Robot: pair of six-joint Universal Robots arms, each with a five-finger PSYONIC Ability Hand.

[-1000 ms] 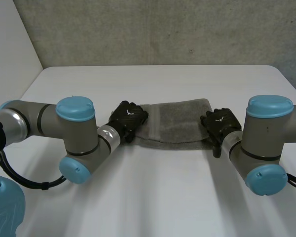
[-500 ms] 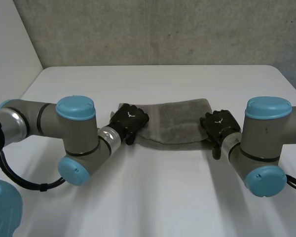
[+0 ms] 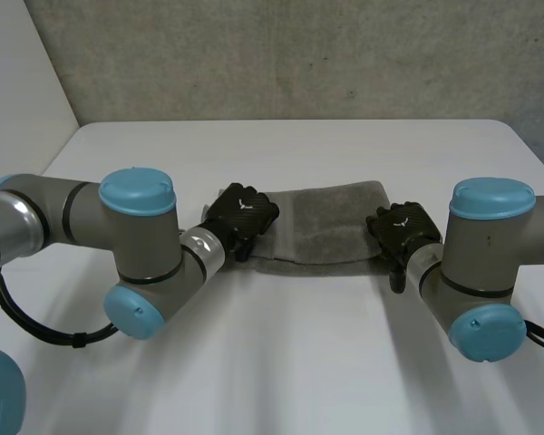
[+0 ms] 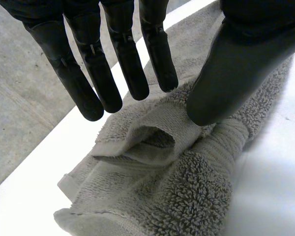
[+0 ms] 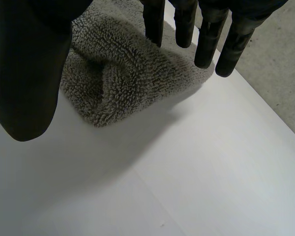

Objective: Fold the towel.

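A grey towel [image 3: 331, 227] lies as a long folded strip across the middle of the white table [image 3: 281, 362]. My left hand [image 3: 242, 217] is at its left end. In the left wrist view the fingers [image 4: 130, 69] stand straight above the bunched towel end [image 4: 157, 162], and the thumb [image 4: 221, 83] rests on a raised fold. My right hand [image 3: 402, 228] hovers at the towel's right end. Its fingers [image 5: 206, 39] are straight and its thumb [image 5: 27, 73] is spread wide, with the rounded towel corner [image 5: 118, 78] under the palm and untouched.
A grey wall [image 3: 299, 54] rises behind the table's far edge. Bare table stretches in front of the towel toward my arms, whose blue-capped elbows [image 3: 136, 195] [image 3: 492, 199] stand near the front at both sides.
My left hand has shifted slightly right onto the towel's left end, with its thumb drawn closer to the fingers, and the end has bunched. The right hand has barely moved.
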